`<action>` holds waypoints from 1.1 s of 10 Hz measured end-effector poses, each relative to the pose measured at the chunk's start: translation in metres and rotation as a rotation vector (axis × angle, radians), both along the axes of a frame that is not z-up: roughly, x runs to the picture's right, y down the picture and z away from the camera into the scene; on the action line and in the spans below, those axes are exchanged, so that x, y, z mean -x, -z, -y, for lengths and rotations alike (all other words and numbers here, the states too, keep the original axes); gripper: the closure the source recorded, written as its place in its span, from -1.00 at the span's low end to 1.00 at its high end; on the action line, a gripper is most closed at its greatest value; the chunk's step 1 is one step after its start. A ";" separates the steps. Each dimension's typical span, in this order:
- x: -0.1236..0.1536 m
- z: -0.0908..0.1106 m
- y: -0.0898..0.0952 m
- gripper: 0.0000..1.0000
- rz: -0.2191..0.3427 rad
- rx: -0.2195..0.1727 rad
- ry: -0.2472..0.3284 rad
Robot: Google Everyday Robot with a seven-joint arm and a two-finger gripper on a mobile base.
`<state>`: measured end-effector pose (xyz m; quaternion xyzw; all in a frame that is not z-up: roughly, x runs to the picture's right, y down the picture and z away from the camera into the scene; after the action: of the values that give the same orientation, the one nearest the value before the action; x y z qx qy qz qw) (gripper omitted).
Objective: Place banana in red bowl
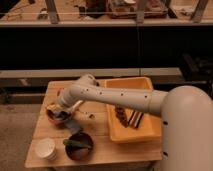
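A smooth white arm [125, 100] spans the pale wooden surface [100, 145], past a boxy yellow bin [131, 131] holding dark items. The round red bowl [56, 114] sits at left, the gripper [60, 111] right over it. The dark bowl [80, 146] holds a green vegetable [75, 143]. Near it stands a white cup [46, 148]. The banana cannot be made out.
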<state>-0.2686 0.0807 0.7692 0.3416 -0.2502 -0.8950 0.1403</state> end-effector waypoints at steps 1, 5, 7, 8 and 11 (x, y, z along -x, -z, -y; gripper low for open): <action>0.003 -0.003 0.000 0.81 0.004 0.005 0.003; 0.012 -0.015 -0.005 0.00 0.010 0.028 0.017; 0.009 -0.022 -0.013 -0.39 -0.001 0.052 0.004; 0.012 -0.026 -0.016 -0.46 0.000 0.061 0.004; 0.015 -0.029 -0.020 -0.46 -0.008 0.081 -0.004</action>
<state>-0.2840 0.1102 0.7892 0.3327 -0.2850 -0.8851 0.1568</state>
